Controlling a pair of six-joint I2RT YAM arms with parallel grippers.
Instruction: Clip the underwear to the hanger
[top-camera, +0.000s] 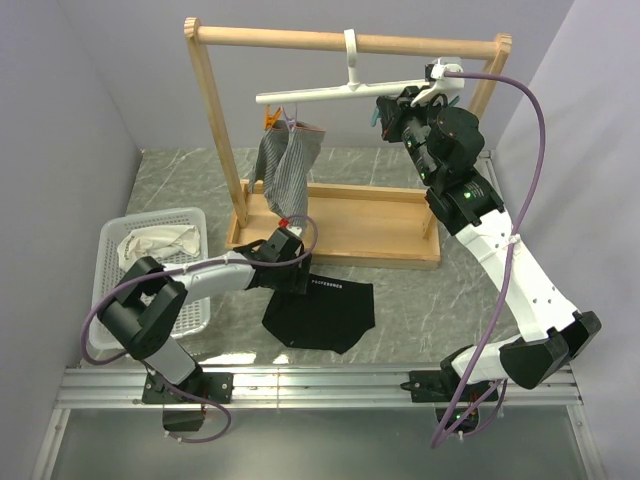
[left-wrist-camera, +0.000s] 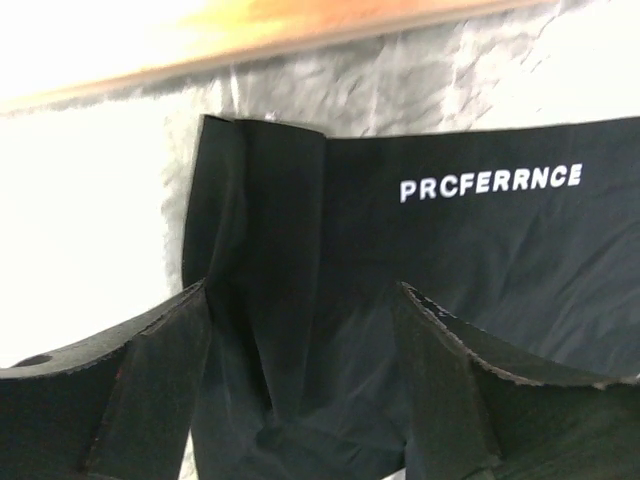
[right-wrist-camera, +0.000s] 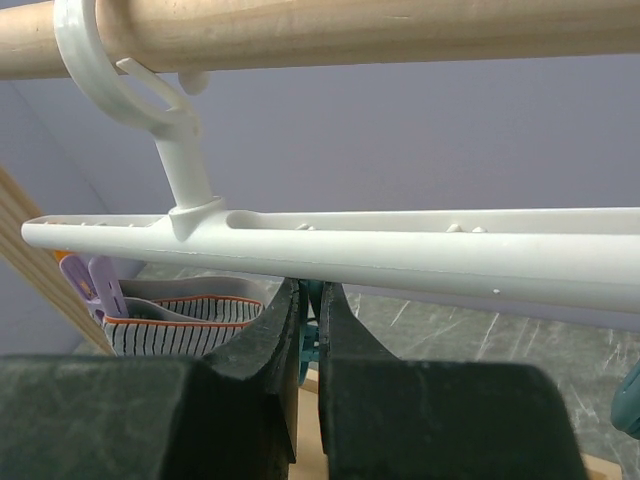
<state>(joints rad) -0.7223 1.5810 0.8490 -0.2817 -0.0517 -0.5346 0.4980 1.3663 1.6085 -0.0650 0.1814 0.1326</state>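
Observation:
The black underwear (top-camera: 325, 312) lies flat on the table in front of the wooden rack, its waistband printed PRCFERRNCE (left-wrist-camera: 490, 185). My left gripper (top-camera: 293, 280) is low over its upper left corner, jaws open, with a raised fold of the fabric (left-wrist-camera: 270, 300) between the fingers (left-wrist-camera: 150, 390). The white hanger (top-camera: 350, 93) hangs by its hook from the rack's top rod. My right gripper (top-camera: 385, 118) is just under the hanger bar (right-wrist-camera: 400, 245), shut on a teal clip (right-wrist-camera: 312, 335).
The wooden rack (top-camera: 215, 120) stands on its base board behind the underwear. A grey striped garment (top-camera: 288, 170) hangs from the hanger's left end by an orange clip (top-camera: 270, 120). A white basket (top-camera: 195, 215) with a cream cloth (top-camera: 155, 242) sits at left.

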